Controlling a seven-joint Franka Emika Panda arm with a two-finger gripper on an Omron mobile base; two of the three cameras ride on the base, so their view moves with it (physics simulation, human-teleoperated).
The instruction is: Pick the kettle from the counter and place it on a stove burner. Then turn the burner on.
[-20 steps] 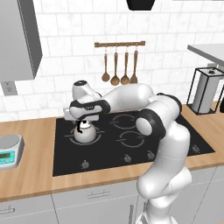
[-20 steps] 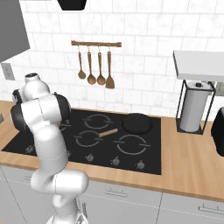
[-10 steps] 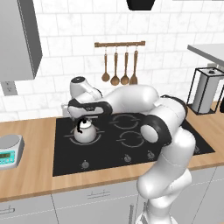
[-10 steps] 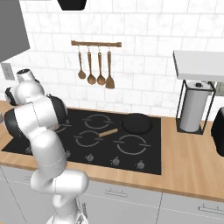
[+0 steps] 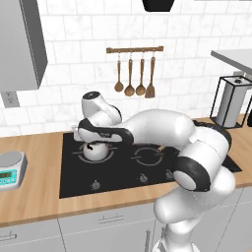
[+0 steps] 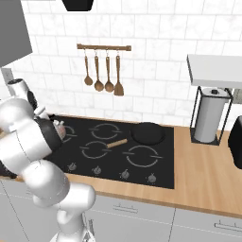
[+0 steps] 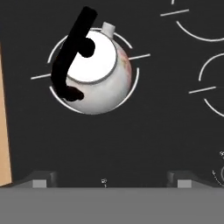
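Note:
The silver kettle (image 7: 98, 83) with its black arched handle stands upright on the black cooktop, inside a large grey stove burner ring (image 7: 136, 85). In the hand view my gripper (image 7: 111, 180) is open, above the kettle and offset to one side, with nothing between its fingertips (image 7: 43, 179). In the left base view the kettle (image 5: 96, 151) sits on the cooktop's far left burner, right under my hand. From the right base view the kettle (image 6: 59, 127) is mostly hidden behind my arm. The wood counter (image 5: 34, 197) surrounds the cooktop.
A grey digital scale (image 5: 11, 170) stands on the counter to the left. A black pan (image 6: 148, 133) with a wooden handle occupies the far right burner. Knobs (image 5: 96, 185) line the cooktop's front edge. Wooden utensils (image 5: 135, 78) hang on the wall, and a paper towel holder (image 6: 208, 120) stands right.
My arm has swung, with the elbow coming forward and lower, while the open hand stays over the kettle. The kettle has not moved on its burner.

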